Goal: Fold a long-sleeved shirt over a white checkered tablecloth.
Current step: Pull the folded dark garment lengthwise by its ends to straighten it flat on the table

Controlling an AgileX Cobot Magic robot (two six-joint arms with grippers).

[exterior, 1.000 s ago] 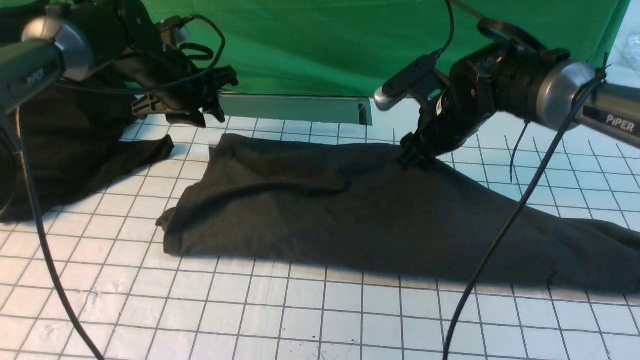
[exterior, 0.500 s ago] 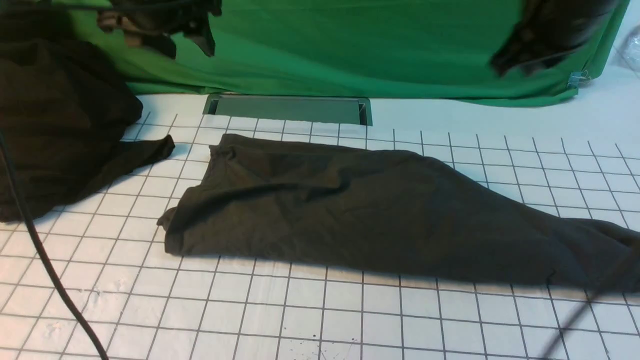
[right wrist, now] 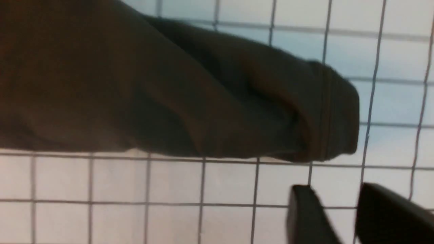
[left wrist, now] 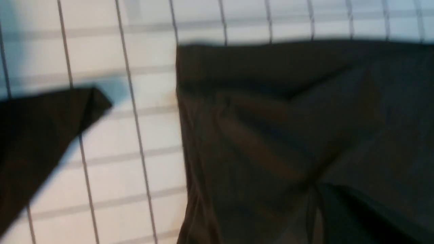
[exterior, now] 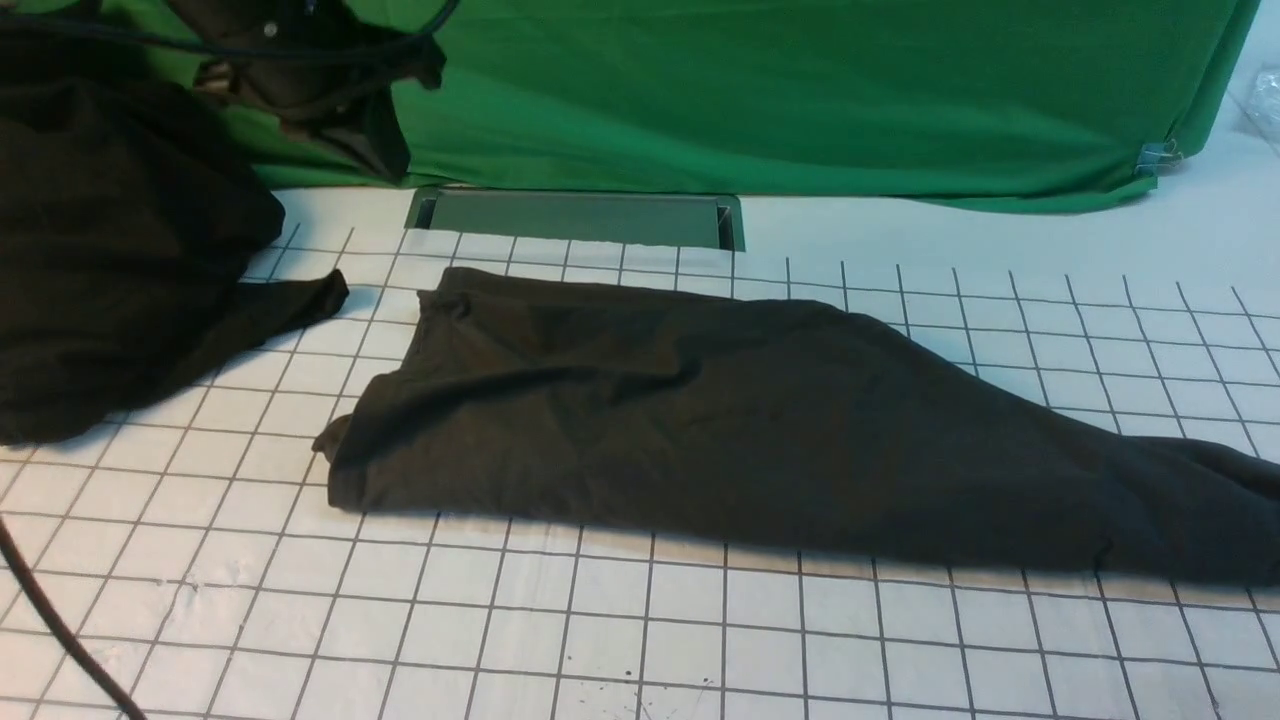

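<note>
Charcoal long-sleeved shirt [exterior: 700, 430]; cuff [right wrist: 327, 112], parted right hand [right wrist: 334, 196] only in right wrist view.

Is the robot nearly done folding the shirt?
Not yet. The shirt lies folded into a long strip on the checkered tablecloth. Nothing is held now: the right gripper hovers open beside the sleeve cuff. Still left, likely: tucking in that sleeve and folding the strip shorter.

Lifted right gripper [right wrist: 339, 217] off far edge of the long-sleeved shirt [exterior: 760, 430], out of front view; raised left gripper [exterior: 375, 150] higher, closed it.
</note>
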